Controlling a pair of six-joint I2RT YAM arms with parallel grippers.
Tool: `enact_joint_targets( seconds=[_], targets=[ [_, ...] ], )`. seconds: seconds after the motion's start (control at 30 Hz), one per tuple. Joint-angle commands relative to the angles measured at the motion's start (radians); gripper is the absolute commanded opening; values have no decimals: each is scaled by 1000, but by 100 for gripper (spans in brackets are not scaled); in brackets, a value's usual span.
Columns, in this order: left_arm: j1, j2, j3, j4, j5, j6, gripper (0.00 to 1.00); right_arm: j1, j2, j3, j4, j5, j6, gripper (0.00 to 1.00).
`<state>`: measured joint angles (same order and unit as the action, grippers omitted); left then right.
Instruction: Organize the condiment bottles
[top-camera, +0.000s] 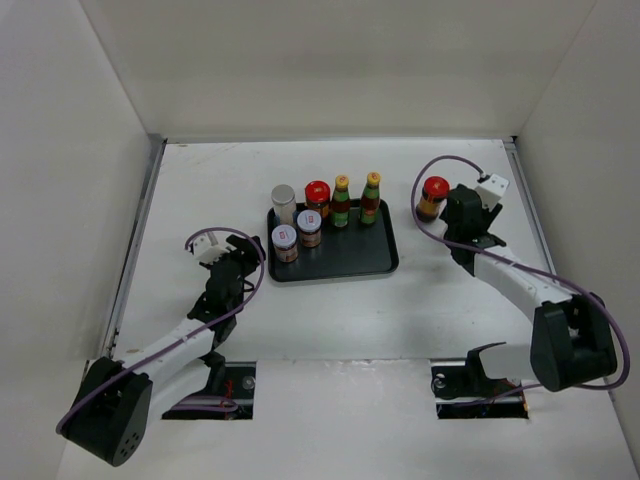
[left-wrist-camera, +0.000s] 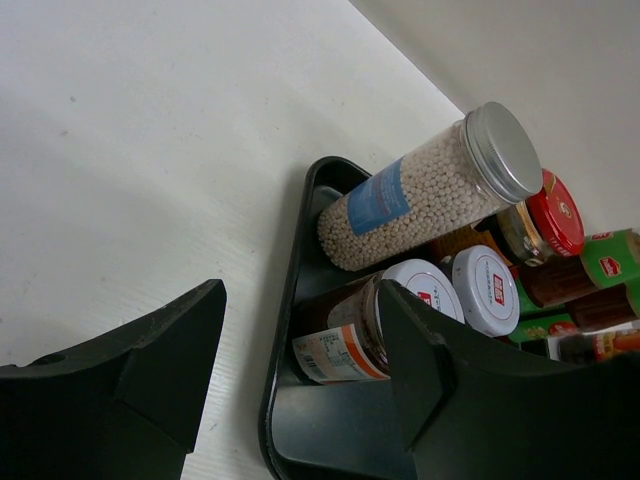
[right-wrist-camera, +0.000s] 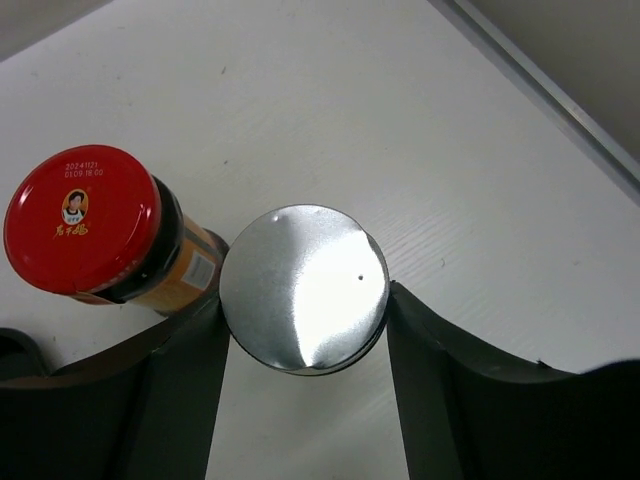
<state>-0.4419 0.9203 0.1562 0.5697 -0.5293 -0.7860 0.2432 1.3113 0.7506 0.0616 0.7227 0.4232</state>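
Note:
On the black tray (top-camera: 352, 256) stand a white-blue bottle (top-camera: 284, 203), a red-capped jar (top-camera: 317, 196), two slim yellow-capped bottles (top-camera: 341, 200) (top-camera: 370, 196) and two white-lidded jars (top-camera: 285, 242) (top-camera: 309, 228). My left gripper (top-camera: 243, 252) hangs open and empty just left of the tray; in the left wrist view the left gripper (left-wrist-camera: 300, 300) faces a white-lidded jar (left-wrist-camera: 345, 335). Right of the tray, my right gripper (right-wrist-camera: 305, 305) is shut on a silver-lidded jar (right-wrist-camera: 303, 285), both fingers against its lid. A second red-capped jar (right-wrist-camera: 85, 220) stands beside it, also seen from above as the red-capped jar (top-camera: 434, 197). The arm hides the silver-lidded jar from above.
White walls enclose the table on three sides, with a metal rail (top-camera: 528, 200) along the right edge near my right gripper. A purple cable (top-camera: 425, 175) loops beside the red-capped jar.

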Motion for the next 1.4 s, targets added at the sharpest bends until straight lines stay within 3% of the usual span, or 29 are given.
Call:
enact_joint_targets(
  seconds=[0.0,0.3,0.43,0.7,1.0,1.17,1.37],
  targets=[
    [-7,-4,8,56,8,-10,61,12,-47,-10,76,56,-12,58],
    [7,-11,6,56,0,-10,61,271,-305,-7,-31,103,-78,50],
    [7,-6,8,56,3,-10,61,401,-322,35,-59,66,-74,49],
    [13,-9,5,62,-5,-4,61,613,-129,130,150,-38,-87,51],
    [22,-14,3,58,6,-7,61,704,153,242,323,-95,-161,52],
    [25,-17,2,55,9,-10,61,722,233,259,366,-74,-199,55],
    [29,-23,0,55,12,-9,61,722,261,262,368,-62,-221,80]
  ],
)
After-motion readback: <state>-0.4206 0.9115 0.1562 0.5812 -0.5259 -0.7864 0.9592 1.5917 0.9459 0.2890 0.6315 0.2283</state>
